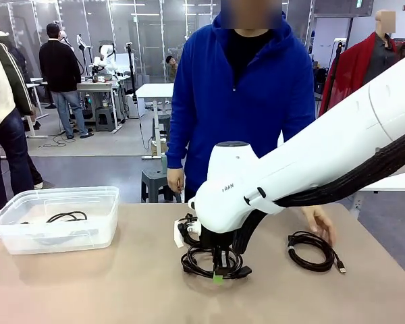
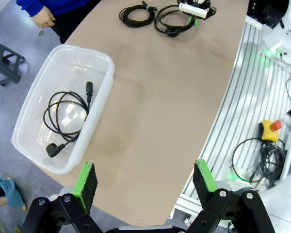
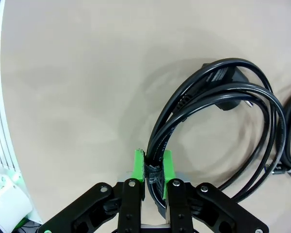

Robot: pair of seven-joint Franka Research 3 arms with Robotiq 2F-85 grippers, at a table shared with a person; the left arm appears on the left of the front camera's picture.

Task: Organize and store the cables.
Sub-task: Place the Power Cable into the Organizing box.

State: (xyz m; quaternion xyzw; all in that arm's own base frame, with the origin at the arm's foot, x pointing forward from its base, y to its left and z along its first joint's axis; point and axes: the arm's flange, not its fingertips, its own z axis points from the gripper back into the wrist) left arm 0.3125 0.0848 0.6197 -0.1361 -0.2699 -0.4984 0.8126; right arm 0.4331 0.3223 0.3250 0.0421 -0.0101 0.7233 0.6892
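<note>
At the left, one coiled cable (image 1: 67,217) already lies in the clear bin (image 1: 27,239). My left end effector (image 2: 144,177) hangs above the desk (image 1: 121,290), spread wide and holding nothing. Mid-desk, my right end effector (image 3: 153,162) pinches the strap-wrapped stretch of the power-cable coil (image 3: 218,92), whose loops rest on the desk and fan away from my pads. I judge it light, limp and rubbery. The strapped bundle is the sound hold; elsewhere the loops would sag apart. To the right a USB cable coil (image 1: 310,251) lies near the person's hand (image 1: 318,221).

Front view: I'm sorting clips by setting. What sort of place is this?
Probably a robotics lab or workshop: a white robot arm over the table, a red emergency-stop button, and work tables behind the person.
</note>
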